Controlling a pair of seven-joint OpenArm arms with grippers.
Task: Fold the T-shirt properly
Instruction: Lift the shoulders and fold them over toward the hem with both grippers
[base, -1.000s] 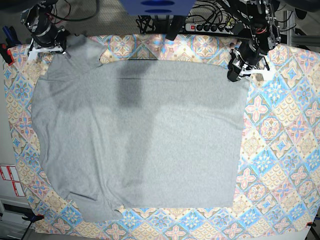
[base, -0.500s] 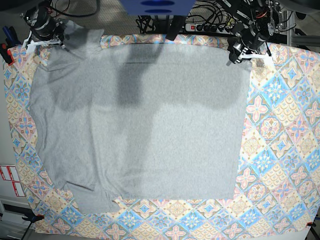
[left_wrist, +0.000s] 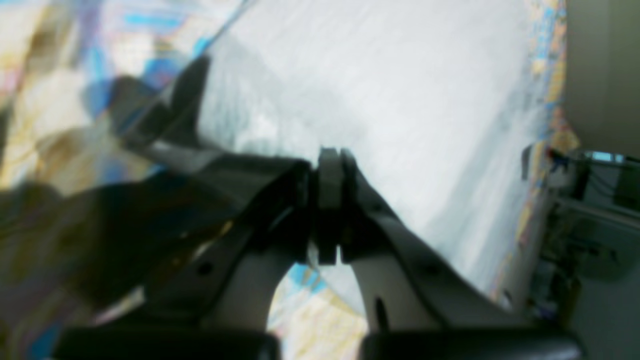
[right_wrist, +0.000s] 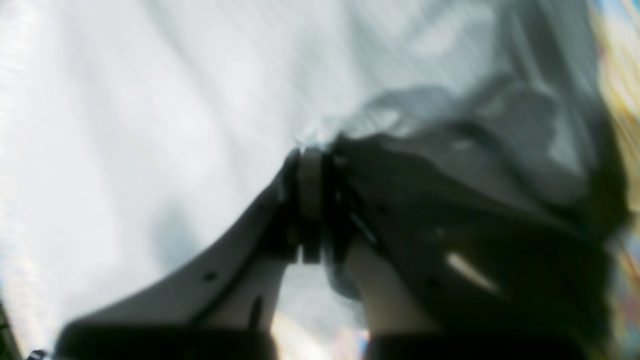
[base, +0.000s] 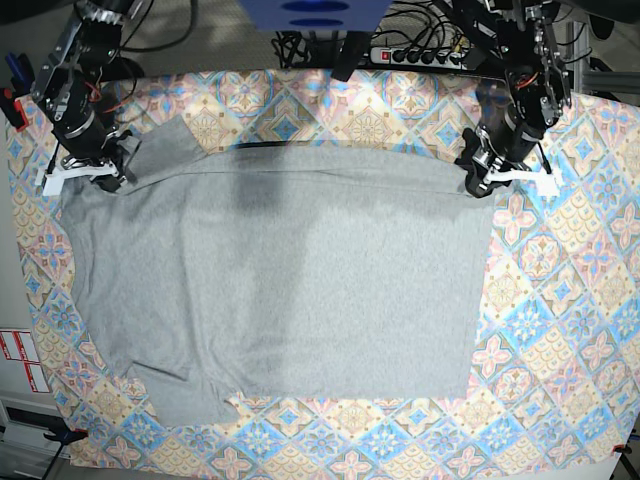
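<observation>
The grey T-shirt (base: 300, 270) lies spread with its plain side up on the patterned tablecloth (base: 560, 300), one sleeve at the near left. My left gripper (base: 478, 182) is shut on the T-shirt's far right corner. In the left wrist view the left gripper (left_wrist: 330, 157) has its jaws pressed together on the edge of the grey cloth (left_wrist: 400, 75). At the far left, my right gripper (base: 100, 172) is shut on the shirt beside the other sleeve. The right wrist view shows the right gripper (right_wrist: 310, 155) closed, with bunched fabric (right_wrist: 125, 100) over it.
A power strip (base: 420, 53) with cables and a blue block (base: 315, 12) sit behind the table's far edge. White labels (base: 20, 360) hang off the left side. Tablecloth shows in a wide band to the right of the shirt.
Both grippers first drew the shirt's far edge toward the back of the table, then came forward with it. That edge now lies nearer than before, with more tablecloth showing behind it.
</observation>
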